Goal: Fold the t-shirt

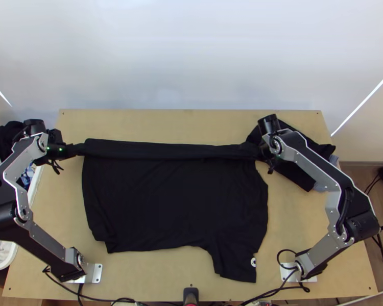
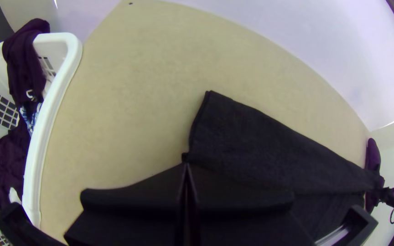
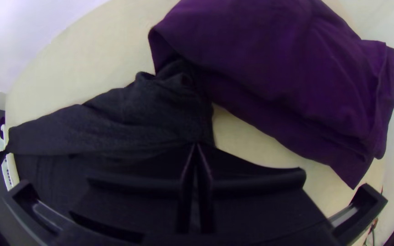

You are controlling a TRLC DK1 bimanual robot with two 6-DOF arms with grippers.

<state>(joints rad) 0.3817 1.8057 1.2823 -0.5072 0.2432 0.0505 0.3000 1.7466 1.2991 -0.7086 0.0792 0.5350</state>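
In the top view my left gripper [image 1: 75, 149] is at the far left end of the black t-shirt [image 1: 176, 204], and my right gripper [image 1: 263, 152] is at its far right. The shirt lies across the table with its far edge turned over in a long narrow strip; one sleeve points toward the near edge. In the left wrist view my left gripper [image 2: 186, 165] is shut on a corner of the t-shirt [image 2: 261, 146]. In the right wrist view my right gripper [image 3: 197, 146] is shut on the other end of the strip of t-shirt [image 3: 115, 123].
A folded dark cloth [image 3: 274, 68], purple in the right wrist view, lies at the table's far right, close beside the shirt. A white basket [image 2: 55, 109] with clothes stands off the left side. Bare wooden table [image 1: 293, 214] shows right of the shirt.
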